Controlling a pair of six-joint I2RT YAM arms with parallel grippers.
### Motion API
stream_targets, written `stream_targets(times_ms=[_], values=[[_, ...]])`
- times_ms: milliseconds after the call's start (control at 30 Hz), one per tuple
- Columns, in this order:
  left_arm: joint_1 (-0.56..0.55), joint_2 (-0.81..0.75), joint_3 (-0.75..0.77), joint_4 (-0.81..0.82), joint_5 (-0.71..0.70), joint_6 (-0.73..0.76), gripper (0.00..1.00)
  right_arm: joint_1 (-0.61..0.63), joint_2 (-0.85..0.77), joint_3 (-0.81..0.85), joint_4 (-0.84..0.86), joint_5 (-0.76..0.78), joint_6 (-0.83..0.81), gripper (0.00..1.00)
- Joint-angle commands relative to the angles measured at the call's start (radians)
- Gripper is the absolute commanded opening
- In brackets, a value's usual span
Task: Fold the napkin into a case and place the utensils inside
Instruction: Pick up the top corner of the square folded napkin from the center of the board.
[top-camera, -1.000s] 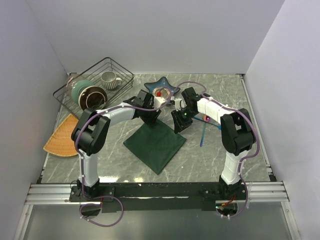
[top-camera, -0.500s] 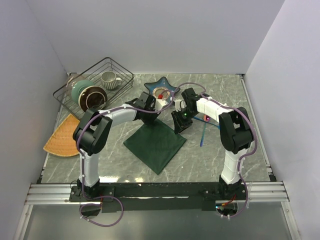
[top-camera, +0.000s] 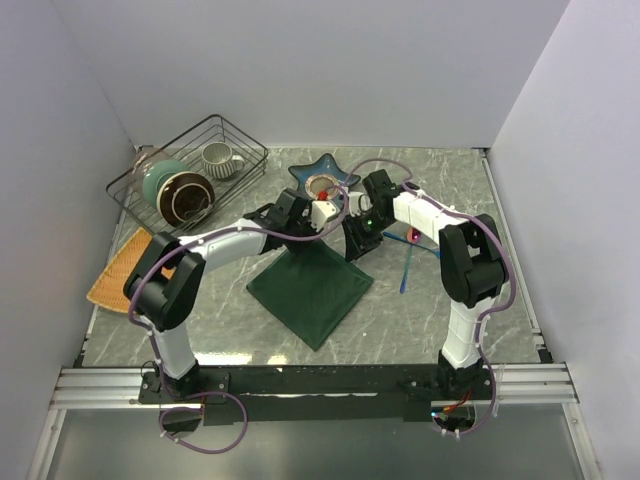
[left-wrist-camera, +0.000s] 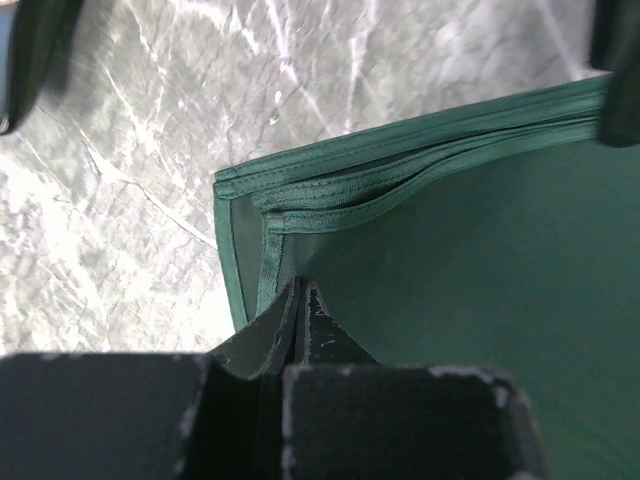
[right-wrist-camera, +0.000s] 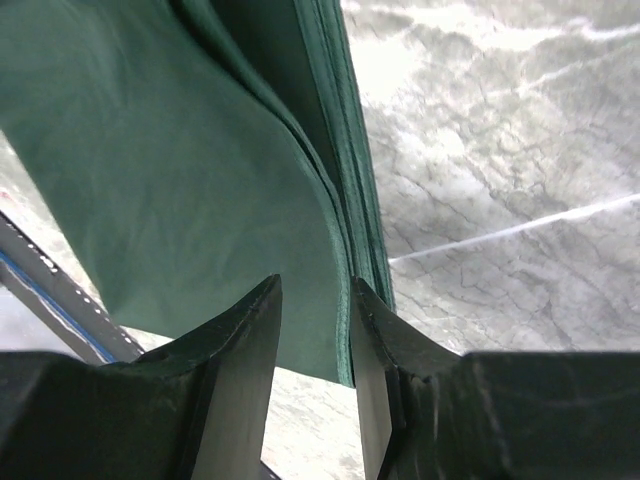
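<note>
Where napkin (top-camera: 310, 292) lies flat as diamond mid-table, top view: left gripper (top-camera: 300, 235) at far corner, right gripper (top-camera: 357, 245) just beside on upper-right edge; utensils (top-camera: 405, 268) right of cloth.
Left wrist: fingertips (left-wrist-camera: 290, 312) shut above corner's top layer.
Right wrist: jaws apart, straddling layered edge, unclamped.
Grey marble table (top-camera: 420, 320), white walls (top-camera: 300, 70) close.

How we look
Our left arm (top-camera: 222, 241) and right arm (top-camera: 428, 216) wear white shells, black at the joints (top-camera: 470, 265); thin purple cables (top-camera: 375, 168) run along both; left gripper (left-wrist-camera: 300, 292) and right gripper (right-wrist-camera: 315, 290) are matte black.
</note>
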Motion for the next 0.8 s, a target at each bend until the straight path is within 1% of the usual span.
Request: stream_targets(times_ms=[0,167,267,433,533,767], values=[[-0.034,-0.07,-0.023,0.048,-0.039,0.016,0.01,-0.009,0.01,0.061,0.0,-0.042,0.03,0.41],[-0.04,-0.07,-0.043,0.056,-0.052,0.007,0.01,-0.006,0.026,0.078,0.003,-0.069,0.05,0.42],[-0.04,-0.062,-0.052,0.083,-0.093,-0.003,0.01,-0.004,0.042,0.093,0.009,-0.08,0.065,0.42],[-0.038,-0.018,-0.02,0.1,-0.173,-0.018,0.01,-0.003,0.053,0.109,0.011,-0.074,0.073,0.42],[-0.035,-0.003,-0.016,0.12,-0.194,-0.021,0.01,-0.003,0.055,0.113,0.011,-0.074,0.076,0.42],[-0.037,0.011,-0.027,0.135,-0.168,-0.017,0.01,-0.003,0.069,0.124,0.012,-0.082,0.084,0.42]])
